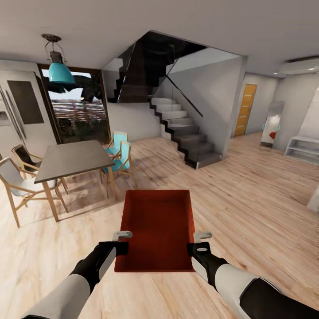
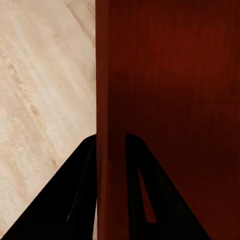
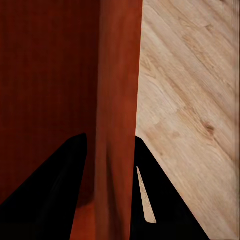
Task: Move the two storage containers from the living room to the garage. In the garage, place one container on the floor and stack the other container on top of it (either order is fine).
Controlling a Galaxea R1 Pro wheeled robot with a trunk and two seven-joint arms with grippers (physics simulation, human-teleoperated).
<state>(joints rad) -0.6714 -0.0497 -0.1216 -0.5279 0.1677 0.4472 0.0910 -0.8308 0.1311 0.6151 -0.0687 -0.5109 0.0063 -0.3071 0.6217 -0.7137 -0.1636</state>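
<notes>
A red-orange open-topped storage container (image 1: 157, 228) hangs level in front of me above the light wood plank floor (image 1: 248, 204). My left gripper (image 1: 122, 241) is shut on its left wall (image 2: 110, 125), near the close corner. My right gripper (image 1: 197, 243) is shut on the right wall (image 3: 117, 115), with one dark finger on each side of it. The bin is empty inside.
A grey dining table (image 1: 73, 159) with wooden chairs (image 1: 117, 157) stands ahead on the left. A dark staircase (image 1: 181, 133) rises at centre. An orange-brown door (image 1: 245, 109) lies far right down a passage, near a white shelf (image 1: 303, 148).
</notes>
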